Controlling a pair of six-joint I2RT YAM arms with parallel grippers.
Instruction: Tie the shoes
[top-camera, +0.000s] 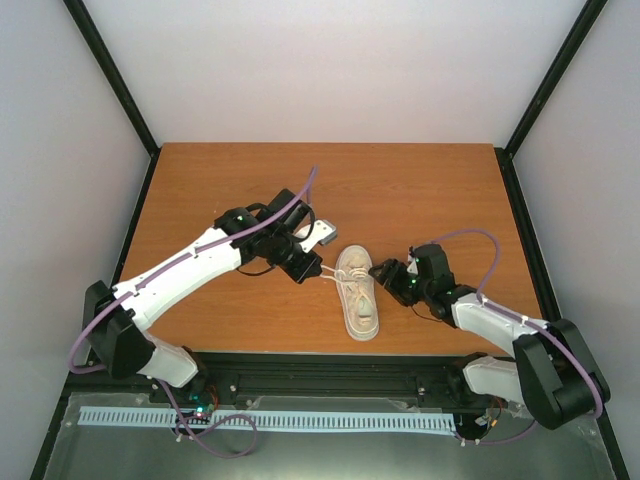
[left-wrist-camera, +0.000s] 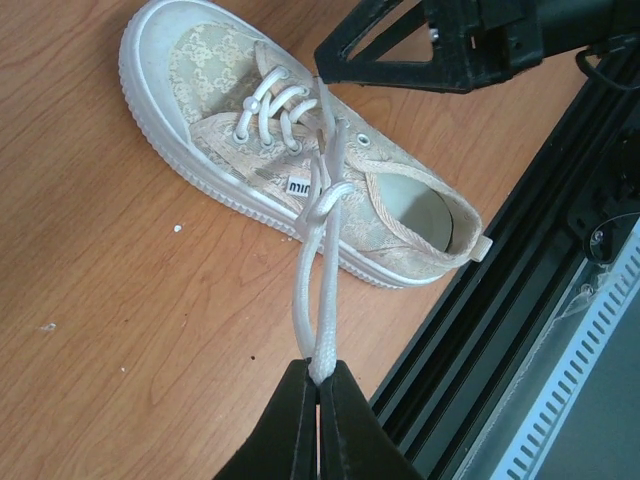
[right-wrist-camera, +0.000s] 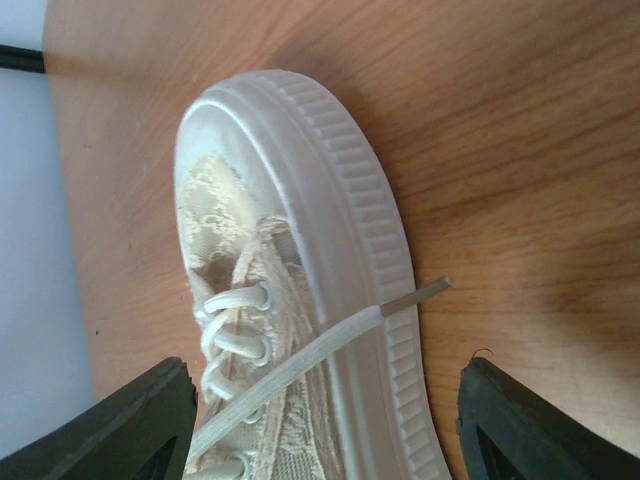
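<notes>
One cream sneaker sits upright on the table, and both your arms reach in to it. A black rail runs just past its heel, and its toe points the other way.

Your left end effector is on the sneaker's left, just off its side. It is pinched shut on a white lace loop. The loop runs taut as two strands from the crossing at the tongue straight to the fingertips, and it is lifted off the table.

Your right end effector is at the sneaker's right, up by the toe and eyelets. Its jaws are wide apart, both fingers at the right edge of the front of the sneaker, and they grip nothing. A loose lace end lies across the ribbed sole edge between those fingers, with its tip just over the rim on the table side. You can't tell whether either finger touches the sole.

From the left wrist view, the right end effector hangs just above the upper eyelets, close to the lace crossing.
</notes>
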